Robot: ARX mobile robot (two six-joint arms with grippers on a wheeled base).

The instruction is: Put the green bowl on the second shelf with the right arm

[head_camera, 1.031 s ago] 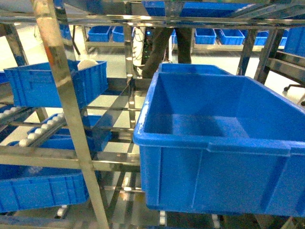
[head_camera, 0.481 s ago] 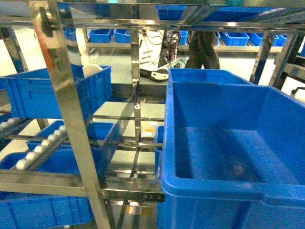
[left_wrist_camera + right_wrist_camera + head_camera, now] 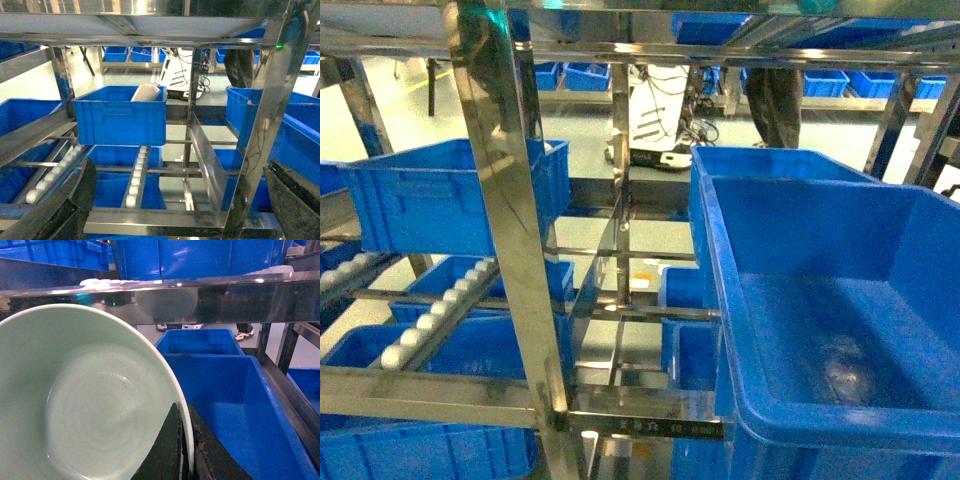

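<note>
a shiny steel rack [image 3: 510, 250] full of blue bins [image 3: 220, 390] fills the room, and the right fingers [image 3: 182, 450] pinch the green bowl [image 3: 85, 400] by its rim, just below the shelf's front rail [image 3: 200, 297].

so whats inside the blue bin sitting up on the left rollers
A white rounded object pokes above the rim of the blue bin, leaning toward its right side. The bin's walls hide its lower part and anything else on the bin floor.

A shiny steel front rail [image 3: 200, 300] runs across ahead, and a big open blue plastic bin [image 3: 225, 405] fills the room below it.
</note>
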